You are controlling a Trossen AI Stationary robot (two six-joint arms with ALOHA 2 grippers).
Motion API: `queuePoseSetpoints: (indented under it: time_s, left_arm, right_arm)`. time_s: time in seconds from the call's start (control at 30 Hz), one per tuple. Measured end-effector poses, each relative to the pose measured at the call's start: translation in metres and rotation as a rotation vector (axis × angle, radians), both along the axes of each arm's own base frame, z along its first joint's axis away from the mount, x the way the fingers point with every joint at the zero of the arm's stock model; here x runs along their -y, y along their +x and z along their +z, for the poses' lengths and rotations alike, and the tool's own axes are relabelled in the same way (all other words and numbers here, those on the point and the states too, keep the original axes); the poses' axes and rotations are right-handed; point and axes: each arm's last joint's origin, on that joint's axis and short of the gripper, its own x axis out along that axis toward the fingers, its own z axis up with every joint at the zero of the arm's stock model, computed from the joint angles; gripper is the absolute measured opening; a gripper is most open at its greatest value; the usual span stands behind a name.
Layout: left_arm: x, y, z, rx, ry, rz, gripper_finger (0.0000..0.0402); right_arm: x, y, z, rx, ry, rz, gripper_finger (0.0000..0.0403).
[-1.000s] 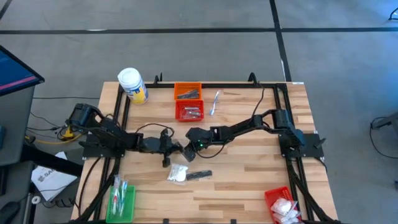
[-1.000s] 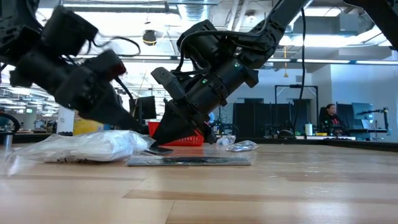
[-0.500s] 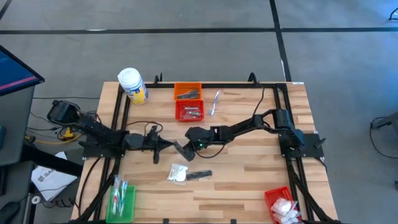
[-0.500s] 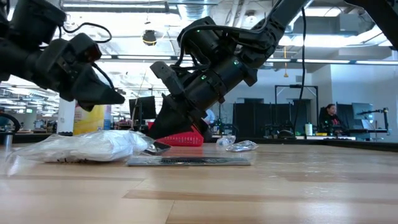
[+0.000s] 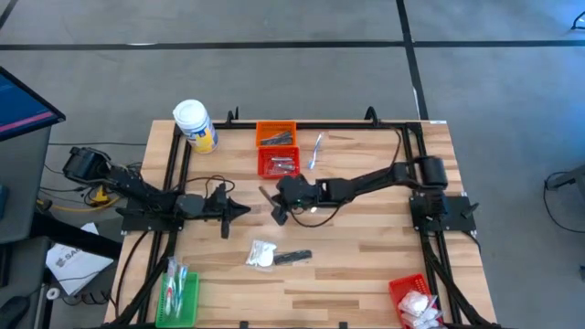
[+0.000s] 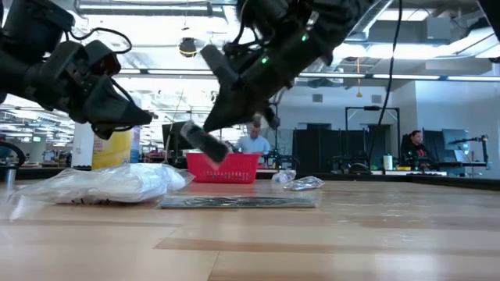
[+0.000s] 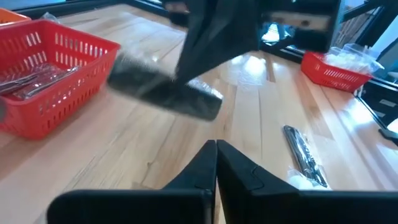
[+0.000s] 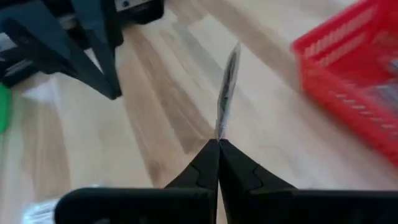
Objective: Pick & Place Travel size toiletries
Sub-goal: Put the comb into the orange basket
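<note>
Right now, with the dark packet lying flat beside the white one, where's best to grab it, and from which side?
Probably grip the dark packet at its free end, away from the white packet, coming straight down and closing across its narrow width. It lies flat on the table, long and thin, so a sideways approach finds little edge.

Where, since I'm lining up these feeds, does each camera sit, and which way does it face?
High: above, looking straight down on the table; both arms show, with the left gripper and right gripper.
Low: at table height, looking level toward the room; both grippers hang in from above.
Left wrist: looks past its own shut fingers at the right gripper's slim item.
Right wrist: looks past its own fingers, shut on that item, toward the left gripper.
Shared: both wrist views show the held item.
</note>
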Motion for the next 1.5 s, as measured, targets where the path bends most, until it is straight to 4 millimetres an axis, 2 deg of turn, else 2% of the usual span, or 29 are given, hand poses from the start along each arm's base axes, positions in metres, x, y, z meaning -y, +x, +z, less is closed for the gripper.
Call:
queuePoseSetpoints:
  time_s: [0.17, 0.43, 0.73, 0.97, 1.23, 1.5]
  left_arm:
    - [-0.001, -0.001, -0.001, -0.004, -0.006, 0.031, 0.0026]
    - [0.002, 0.000, 0.004, 0.044, 0.056, 0.001, 0.0091]
    - [0.016, 0.000, 0.028, 0.279, 0.075, -0.170, 0.0133]
    - [0.017, -0.001, 0.033, 0.339, 0.052, -0.208, 0.0151]
    - [0.018, -0.003, 0.046, 0.472, 0.055, -0.250, 0.0192]
    - [0.016, 0.003, 0.057, 0.526, 0.071, -0.222, 0.0254]
  right_arm:
    - [-0.010, -0.011, 0.017, 0.081, -0.031, -0.017, 0.0000]
    - [-0.031, -0.026, 0.042, 0.294, -0.069, 0.067, 0.0000]
    - [-0.063, -0.025, 0.054, 0.453, -0.141, 0.178, 0.0000]
    - [-0.081, -0.028, 0.064, 0.545, -0.169, 0.228, 0.0000]
    - [-0.082, -0.028, 0.065, 0.552, -0.174, 0.230, 0.0000]
    - [-0.081, -0.028, 0.065, 0.543, -0.206, 0.187, 0.0000]
